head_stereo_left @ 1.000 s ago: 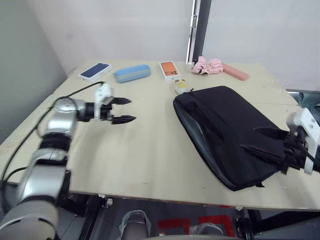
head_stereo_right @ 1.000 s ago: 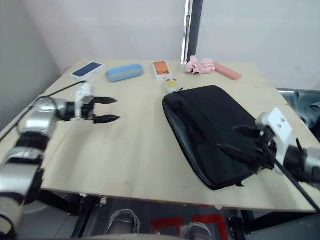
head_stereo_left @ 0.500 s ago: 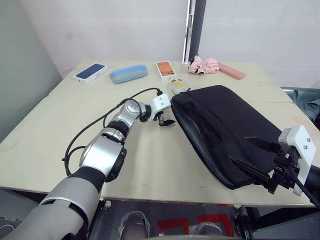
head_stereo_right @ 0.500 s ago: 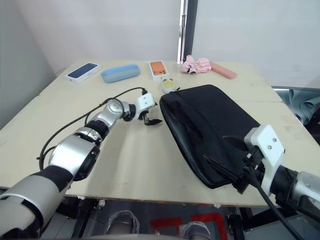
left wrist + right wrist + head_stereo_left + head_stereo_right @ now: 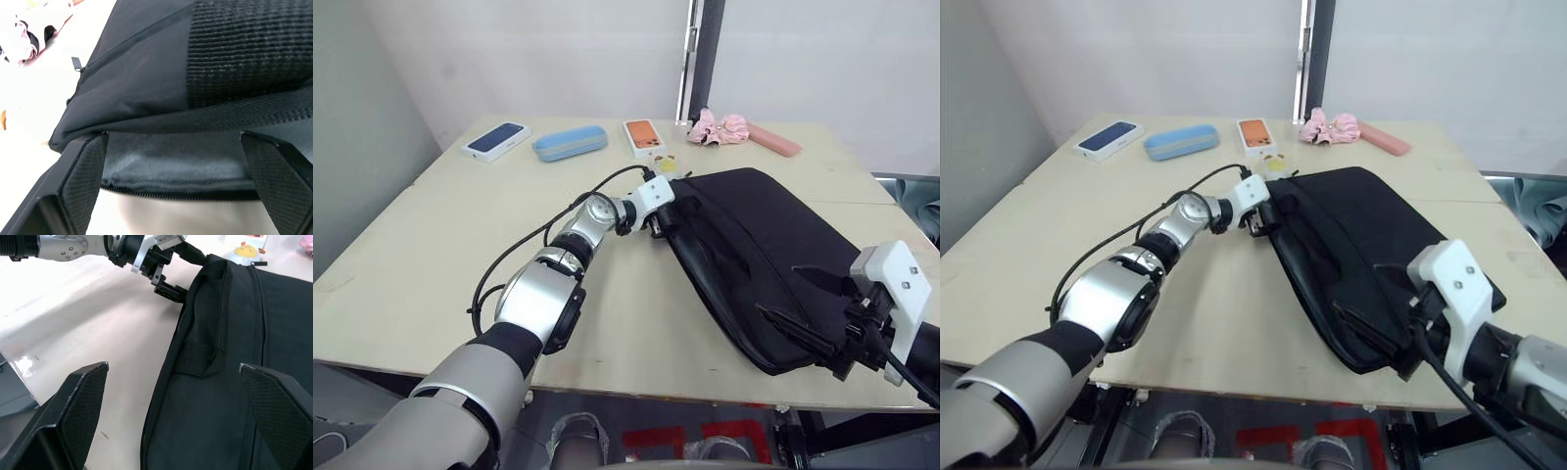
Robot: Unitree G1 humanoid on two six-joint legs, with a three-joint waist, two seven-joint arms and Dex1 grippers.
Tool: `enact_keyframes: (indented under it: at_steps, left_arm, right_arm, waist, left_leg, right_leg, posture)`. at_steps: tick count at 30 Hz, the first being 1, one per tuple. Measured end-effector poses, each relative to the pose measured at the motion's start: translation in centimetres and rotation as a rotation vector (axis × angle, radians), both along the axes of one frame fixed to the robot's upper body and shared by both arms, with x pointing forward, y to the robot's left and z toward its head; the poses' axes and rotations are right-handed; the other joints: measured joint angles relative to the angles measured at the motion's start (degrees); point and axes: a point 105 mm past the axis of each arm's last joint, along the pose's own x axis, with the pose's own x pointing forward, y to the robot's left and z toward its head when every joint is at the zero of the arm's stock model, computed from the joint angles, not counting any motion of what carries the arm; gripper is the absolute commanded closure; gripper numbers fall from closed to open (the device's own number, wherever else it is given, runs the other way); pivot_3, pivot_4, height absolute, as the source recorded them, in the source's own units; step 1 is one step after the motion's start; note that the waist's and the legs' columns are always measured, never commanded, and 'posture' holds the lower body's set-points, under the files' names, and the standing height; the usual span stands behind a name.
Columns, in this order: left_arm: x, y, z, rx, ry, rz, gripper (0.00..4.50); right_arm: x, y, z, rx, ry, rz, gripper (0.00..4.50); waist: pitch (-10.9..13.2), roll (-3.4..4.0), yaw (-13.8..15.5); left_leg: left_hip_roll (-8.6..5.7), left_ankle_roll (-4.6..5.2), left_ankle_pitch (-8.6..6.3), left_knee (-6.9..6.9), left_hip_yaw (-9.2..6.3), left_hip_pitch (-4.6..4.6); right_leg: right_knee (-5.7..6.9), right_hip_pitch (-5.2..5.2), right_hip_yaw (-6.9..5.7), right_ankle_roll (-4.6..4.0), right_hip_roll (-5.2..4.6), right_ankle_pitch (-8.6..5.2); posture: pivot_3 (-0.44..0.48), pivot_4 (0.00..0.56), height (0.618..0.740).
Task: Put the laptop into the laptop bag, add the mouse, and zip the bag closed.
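A black laptop bag (image 5: 764,259) lies flat at the table's 3 o'clock side. The left gripper (image 5: 662,217), fingers spread, meets its unzipped edge; the right gripper (image 5: 813,318), also spread, hovers over the near corner. The fabric looks soft and floppy, best held by its zipper lip. Phone boxes (image 5: 643,137) and a blue case (image 5: 570,143) sit toward 12 o'clock, a plush toy right at the bag's far corner.

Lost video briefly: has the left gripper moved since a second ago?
Yes. The left gripper has crossed the bare wooden table toward the flat black fabric laptop bag, its open fingers now at the bag's edge.
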Motion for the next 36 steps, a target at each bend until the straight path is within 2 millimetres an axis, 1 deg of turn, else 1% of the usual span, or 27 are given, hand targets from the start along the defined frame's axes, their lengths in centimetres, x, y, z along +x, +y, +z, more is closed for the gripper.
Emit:
enact_keyframes:
  at_steps: [3, 7, 10, 13, 17, 21, 25, 30, 34, 35, 36]
  left_arm:
    - [-0.3, 0.3, 0.0, 0.024, 0.011, -0.041, 0.00]
    - [0.0, 2.0, -0.2, 0.109, -0.009, -0.043, 0.00]
    - [0.2, 2.7, 0.2, 0.109, -0.028, -0.034, 0.00]
    - [0.1, 2.8, 0.6, 0.080, -0.022, -0.050, 0.00]
    - [-0.1, 2.6, 1.2, 0.030, -0.025, -0.075, 0.00]
    - [0.0, 2.5, 1.3, 0.028, -0.045, -0.066, 0.00]
    - [0.2, 1.2, 1.5, 0.037, -0.089, -0.041, 0.00]
    - [0.2, -0.3, 1.1, 0.063, -0.114, -0.023, 0.00]
    - [0.3, -0.7, 0.8, 0.094, -0.128, -0.012, 0.00]
    - [0.3, -0.7, 0.7, 0.097, -0.128, -0.013, 0.25]
    - [0.2, -0.8, 0.7, 0.101, -0.129, -0.015, 0.41]
  right_arm:
    - [-0.1, 0.0, -0.1, -0.013, 0.011, 0.005, 0.01]
    - [-0.1, 0.0, 0.0, -0.017, 0.003, 0.006, 0.01]
    - [0.0, 0.2, 0.2, -0.031, -0.005, 0.019, 0.01]
    - [0.1, 0.3, 0.2, -0.036, -0.004, 0.033, 0.01]
    - [0.1, 0.0, 0.4, -0.022, -0.006, 0.024, 0.01]
    - [0.1, -0.8, 2.0, 0.052, -0.073, -0.014, 0.01]
    - [-0.3, -1.4, 2.9, 0.058, -0.103, -0.050, 0.01]
    - [-0.8, -1.0, 2.9, 0.055, -0.101, -0.054, 0.01]
    - [-0.9, -1.1, 3.0, 0.048, -0.099, -0.069, 0.01]
    - [-0.9, -1.1, 3.0, 0.047, -0.098, -0.069, 0.00]
    - [-0.9, -1.1, 3.0, 0.046, -0.099, -0.070, 0.00]
  waist:
    - [0.00, 0.00, 0.03]
    - [0.01, 0.01, -0.13]
    - [0.01, 0.01, -0.06]
    - [0.02, 0.01, 0.16]
    - [0.02, 0.01, 0.25]
    - [0.04, 0.00, 0.25]
    - [0.05, 0.00, 0.38]
    - [0.06, 0.00, 0.17]
    - [0.06, 0.01, 0.03]
    - [0.06, 0.01, 0.04]
    - [0.06, 0.01, 0.07]
  left_leg:
    - [-0.01, 0.03, -0.01, -0.06, -0.04, -0.09]
    - [-0.01, 0.04, 0.00, -0.14, -0.10, -0.16]
    - [-0.03, 0.05, -0.01, -0.14, -0.13, -0.17]
    - [-0.03, 0.05, 0.00, -0.14, -0.15, -0.19]
    - [-0.06, 0.07, -0.01, -0.15, -0.16, -0.20]
    - [-0.10, 0.10, -0.02, -0.17, -0.15, -0.21]
    - [-0.13, 0.12, -0.02, -0.17, -0.23, -0.27]
    - [-0.17, 0.15, -0.02, -0.18, -0.37, -0.47]
    - [-0.18, 0.16, -0.01, -0.16, -0.54, -0.67]
    - [-0.18, 0.16, -0.01, -0.16, -0.56, -0.68]
    - [-0.20, 0.16, -0.01, -0.16, -0.59, -0.72]
  right_leg:
    - [-0.14, -0.01, -0.11, 0.02, -0.01, 0.01]
    - [-0.26, -0.02, -0.23, 0.03, -0.01, 0.02]
    - [-0.29, 0.00, -0.26, 0.03, -0.04, 0.02]
    - [-0.30, 0.01, -0.31, 0.03, -0.06, 0.02]
    - [-0.33, 0.02, -0.32, 0.03, -0.08, 0.02]
    - [-0.37, 0.01, -0.35, 0.04, -0.14, 0.01]
    - [-0.43, 0.03, -0.45, 0.04, -0.19, 0.01]
    - [-0.53, -0.01, -0.61, 0.09, -0.21, 0.01]
    - [-0.61, -0.03, -0.82, 0.09, -0.24, 0.01]
    - [-0.62, -0.03, -0.83, 0.09, -0.24, 0.01]
    - [-0.63, -0.03, -0.86, 0.09, -0.26, 0.01]
  posture:
    - [0.000, 0.150, 0.740]
    - [0.000, 0.150, 0.740]
    - [0.000, 0.150, 0.740]
    - [0.000, 0.150, 0.740]
    - [0.000, 0.150, 0.740]
    - [0.000, 0.150, 0.740]
    - [0.000, 0.150, 0.740]
    - [0.000, 0.150, 0.740]
    - [0.000, 0.150, 0.740]
    - [0.000, 0.150, 0.740]
    - [0.000, 0.150, 0.740]
